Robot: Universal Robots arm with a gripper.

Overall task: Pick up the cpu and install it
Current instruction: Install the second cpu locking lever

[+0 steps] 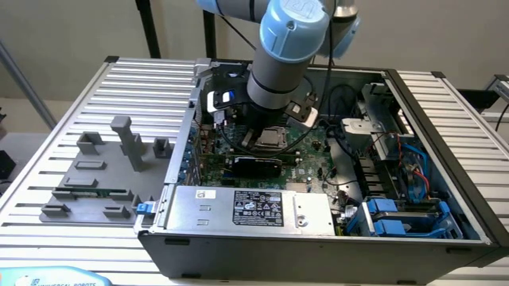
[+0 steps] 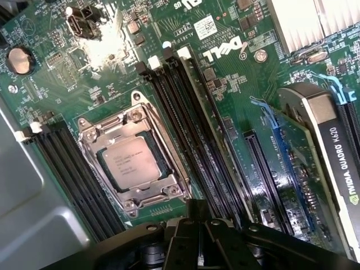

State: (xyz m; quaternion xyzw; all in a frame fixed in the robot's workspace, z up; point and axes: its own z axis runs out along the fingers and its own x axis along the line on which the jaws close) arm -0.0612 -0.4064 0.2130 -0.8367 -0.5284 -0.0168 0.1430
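Ribbed metal surface (image 1: 56, 161) w/ long parallel slats carries an open PC case (image 1: 318, 250), plain pale wall behind. On the exterior view's left, grey fixture blocks (image 1: 127, 143) stand on the slats, w/ a long narrow green memory stick (image 1: 90, 193) lying among them, well apart from the case. Inside the case: green motherboard (image 2: 236, 84), silver power supply box (image 1: 254, 208) w/ black label along the near edge, blue drive brackets (image 1: 394, 217) at the exterior view's right, loose black cables.

Robot arm (image 1: 282, 53), grey & light blue, reaches down into the case over the middle of the board. Pincer (image 2: 199, 244) shows as black hardware at the edge of the wrist view, fingers together, nothing between them, hanging above the board just beside the socket.

Cpu (image 2: 130, 163) sits flat in the socket, silvery top w/ faint print facing up, framed by the metal socket bracket (image 2: 93, 132) on all sides. It looks seated square in the frame. Black RAM slots (image 2: 191, 129) run along both sides of the socket. Graphics card (image 2: 332, 152) marked Quadro K620 stands in a slot further along the board; a heatsink (image 2: 315, 25) sits near the board's corner, a coin battery (image 2: 18, 61) at another.
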